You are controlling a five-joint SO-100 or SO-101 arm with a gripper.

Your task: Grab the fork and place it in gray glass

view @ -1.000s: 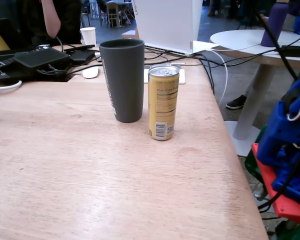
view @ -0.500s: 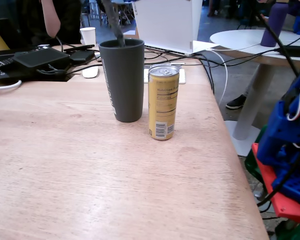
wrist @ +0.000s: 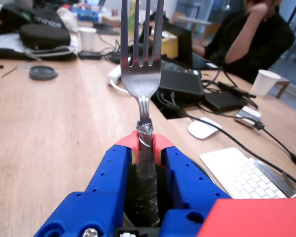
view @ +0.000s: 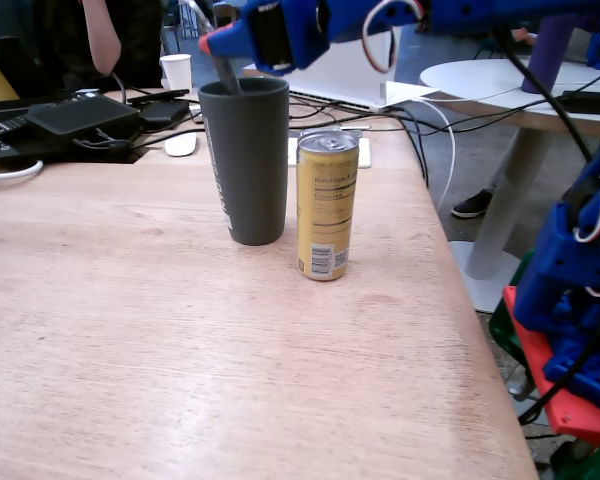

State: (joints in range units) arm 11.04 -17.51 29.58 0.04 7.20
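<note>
fixed: table edge, facing gray glass (view: 244, 160) | wrist: behind tool (wrist: 146, 143), close | shared: fork (wrist: 142, 59)

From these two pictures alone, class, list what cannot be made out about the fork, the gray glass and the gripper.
- Fixed view: the fork's lower end is hidden inside the gray glass; how deep it sits is unknown.
- Fixed view: the fork's tines are cut off by the top edge.
- Wrist view: the glass is hidden below the gripper.
- Fixed view: the glass's lettering is too small to read.

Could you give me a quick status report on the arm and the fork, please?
Gripper shut on fork, tines up. Handle end dipping into the gray glass, not released. Gold can stands beside the glass, not obstructing.
</note>
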